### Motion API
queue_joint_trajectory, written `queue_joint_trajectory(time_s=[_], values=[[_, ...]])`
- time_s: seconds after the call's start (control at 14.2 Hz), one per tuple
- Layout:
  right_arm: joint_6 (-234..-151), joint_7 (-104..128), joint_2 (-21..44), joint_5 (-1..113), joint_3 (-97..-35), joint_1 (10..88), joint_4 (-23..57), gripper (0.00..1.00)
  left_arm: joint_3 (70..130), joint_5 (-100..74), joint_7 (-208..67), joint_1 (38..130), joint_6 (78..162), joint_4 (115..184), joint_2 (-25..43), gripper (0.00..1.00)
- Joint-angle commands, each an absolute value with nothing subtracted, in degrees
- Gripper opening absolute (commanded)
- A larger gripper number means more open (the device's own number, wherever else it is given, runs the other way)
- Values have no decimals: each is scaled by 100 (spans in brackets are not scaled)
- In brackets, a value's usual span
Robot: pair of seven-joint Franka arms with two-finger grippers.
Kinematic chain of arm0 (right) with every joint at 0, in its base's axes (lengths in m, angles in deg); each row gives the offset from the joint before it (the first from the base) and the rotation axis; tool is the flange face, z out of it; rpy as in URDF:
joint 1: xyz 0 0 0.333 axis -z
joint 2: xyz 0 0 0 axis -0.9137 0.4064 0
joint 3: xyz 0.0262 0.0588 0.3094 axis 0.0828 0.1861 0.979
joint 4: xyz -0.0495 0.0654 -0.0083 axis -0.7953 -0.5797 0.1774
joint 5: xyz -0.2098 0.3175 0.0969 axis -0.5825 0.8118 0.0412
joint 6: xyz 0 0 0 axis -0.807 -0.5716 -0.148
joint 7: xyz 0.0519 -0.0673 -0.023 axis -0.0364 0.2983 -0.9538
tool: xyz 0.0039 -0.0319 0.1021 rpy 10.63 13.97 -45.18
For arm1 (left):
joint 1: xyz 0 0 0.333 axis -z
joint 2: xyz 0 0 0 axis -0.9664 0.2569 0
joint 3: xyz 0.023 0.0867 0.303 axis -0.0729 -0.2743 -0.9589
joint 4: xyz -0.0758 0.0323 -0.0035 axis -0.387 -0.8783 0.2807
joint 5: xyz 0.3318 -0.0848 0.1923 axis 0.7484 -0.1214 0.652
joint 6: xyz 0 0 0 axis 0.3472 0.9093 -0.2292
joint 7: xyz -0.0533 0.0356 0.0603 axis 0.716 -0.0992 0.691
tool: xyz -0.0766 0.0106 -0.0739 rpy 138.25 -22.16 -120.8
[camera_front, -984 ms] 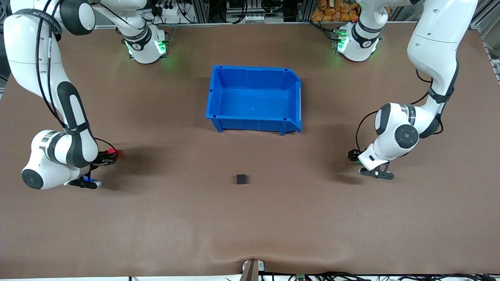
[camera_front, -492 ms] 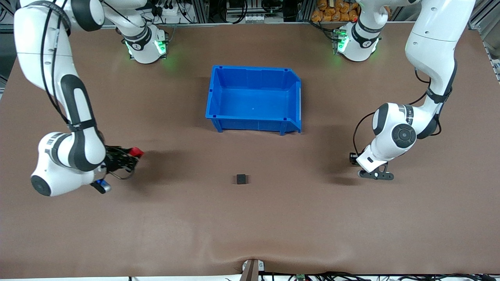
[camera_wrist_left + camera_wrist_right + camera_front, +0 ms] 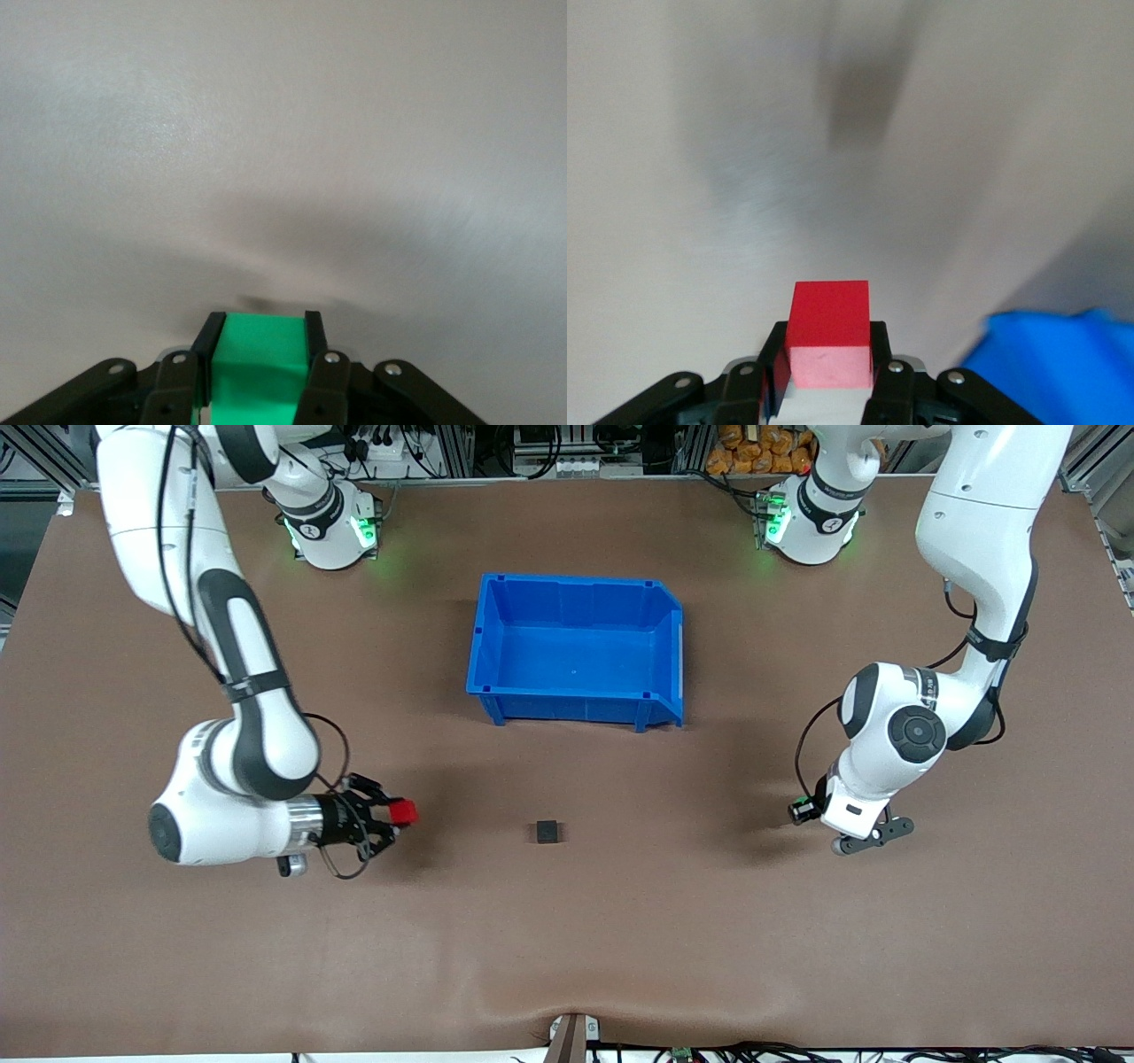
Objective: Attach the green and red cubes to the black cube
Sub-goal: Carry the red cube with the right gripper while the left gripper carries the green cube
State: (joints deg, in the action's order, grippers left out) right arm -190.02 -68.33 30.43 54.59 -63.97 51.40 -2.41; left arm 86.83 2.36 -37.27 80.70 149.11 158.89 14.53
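The black cube (image 3: 547, 832) sits on the brown table, nearer to the front camera than the blue bin. My right gripper (image 3: 392, 816) is shut on the red cube (image 3: 405, 812), low over the table toward the right arm's end from the black cube. In the right wrist view the red cube (image 3: 830, 323) sits between the fingers (image 3: 879, 341). My left gripper (image 3: 803, 810) is low over the table toward the left arm's end. It is shut on the green cube (image 3: 261, 354), which is mostly hidden in the front view.
The blue bin (image 3: 567, 707) stands open in the middle of the table, between the arm bases and the black cube. Its corner shows blurred in the right wrist view (image 3: 1054, 363). Brown table surface lies between both grippers and the black cube.
My right arm has swung with the red cube toward the black cube. My left arm has shifted a little, and a little of the green cube shows in the front view.
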Motion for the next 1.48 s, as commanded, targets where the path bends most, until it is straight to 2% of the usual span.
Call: queue_joint_trajectory(time_s=[0.0,0.35,0.77,1.05,1.34,1.41], values=[[-20050,-7826,3139,5584,-6393,4635,-188,0,8717,185,-2504,8205,14854,15582,1620,0],[-21160,-8443,3614,5593,-6367,4063,-170,0,8726,158,-701,8610,14854,15099,1971,0],[-21302,-8505,3799,5619,-6112,3930,-161,0,8726,158,960,8856,14854,14764,2086,0],[-22047,-8532,4045,5619,-5857,3886,-187,0,8726,158,1813,9006,14854,14623,2121,0],[-22058,-8910,4116,5593,-5769,3851,-293,0,8700,193,3191,9383,14819,14448,2217,0],[-22058,-8910,4116,5566,-5769,3842,-284,14,8674,210,3578,9505,14723,14325,2322,0]])
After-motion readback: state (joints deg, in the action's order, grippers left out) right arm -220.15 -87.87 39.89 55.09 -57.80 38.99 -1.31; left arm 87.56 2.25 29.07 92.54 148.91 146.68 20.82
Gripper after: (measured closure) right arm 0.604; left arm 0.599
